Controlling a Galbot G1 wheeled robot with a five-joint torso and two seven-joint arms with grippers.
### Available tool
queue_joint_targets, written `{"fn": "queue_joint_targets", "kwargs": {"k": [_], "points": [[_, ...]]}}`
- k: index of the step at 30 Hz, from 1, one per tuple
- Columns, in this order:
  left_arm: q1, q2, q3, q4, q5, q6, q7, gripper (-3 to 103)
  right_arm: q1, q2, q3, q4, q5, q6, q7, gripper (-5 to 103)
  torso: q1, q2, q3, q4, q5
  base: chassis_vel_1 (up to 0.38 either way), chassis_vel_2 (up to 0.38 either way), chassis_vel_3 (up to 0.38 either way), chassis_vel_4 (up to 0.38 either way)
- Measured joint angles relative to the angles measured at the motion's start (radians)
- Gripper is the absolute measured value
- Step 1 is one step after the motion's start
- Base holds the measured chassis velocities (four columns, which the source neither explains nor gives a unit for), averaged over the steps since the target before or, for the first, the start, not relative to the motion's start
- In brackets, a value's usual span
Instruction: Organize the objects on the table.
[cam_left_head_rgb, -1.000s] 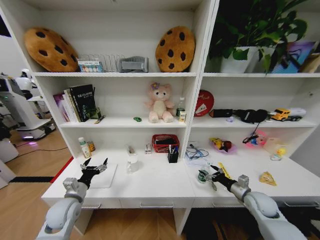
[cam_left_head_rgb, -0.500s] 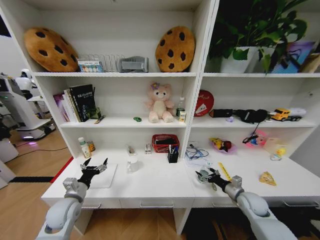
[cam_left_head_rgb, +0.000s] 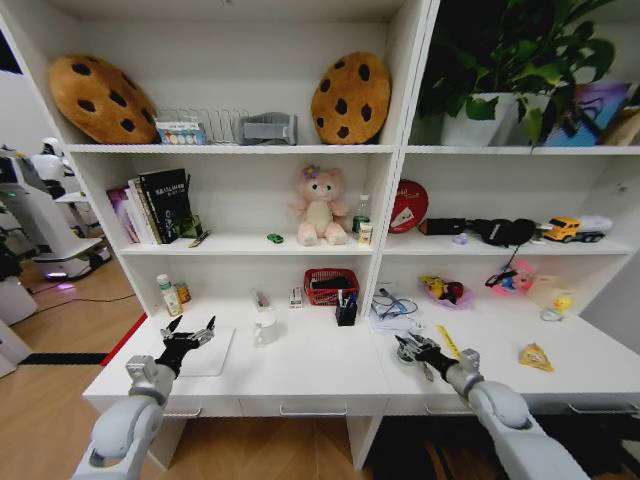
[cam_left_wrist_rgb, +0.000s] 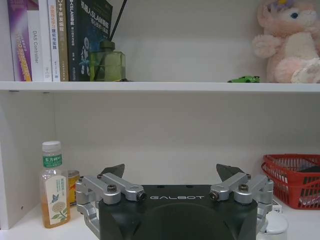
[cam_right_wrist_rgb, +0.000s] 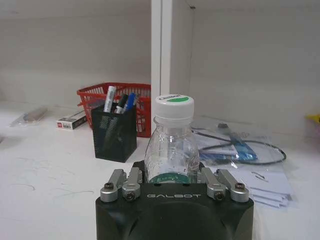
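Reaching further in since a second ago, the right gripper (cam_left_head_rgb: 409, 349) has drawn up to the small clear bottle with the green-and-white cap (cam_right_wrist_rgb: 172, 135), which stands upright on the long white bench (cam_left_head_rgb: 310, 370) near its front edge, right of the middle. From the right wrist view its jaws sit close on either side of the bottle's base, still closing on it, with the bottle's long axis vertical and squarely between them. Near the bench's left front corner the left gripper (cam_left_head_rgb: 188, 333) hovers with jaws wide, well apart from the bottle.
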Motion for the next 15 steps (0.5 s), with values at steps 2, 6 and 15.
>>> {"fn": "queue_joint_targets", "kwargs": {"k": [2,6,15], "points": [[0.0,0.0,0.0,0.0,0.0,0.0,0.0,100,-0.028,0.002,0.005,0.054,-0.022,0.015,0.009,41,0.0,0.0,0.0,0.0001,0.0,0.0,0.0,0.0,0.0],[0.0,0.0,0.0,0.0,0.0,0.0,0.0,100,-0.105,0.011,0.032,0.175,-0.058,0.032,0.021,35,0.0,0.0,0.0,0.0001,-0.0002,0.0,0.0,0.0,0.0],[0.0,0.0,0.0,0.0,0.0,0.0,0.0,100,-0.318,0.121,0.122,0.403,-0.121,0.058,0.132,26,0.0,0.0,0.0,-0.0003,-0.0001,0.0,0.0,0.0,0.0]]}}
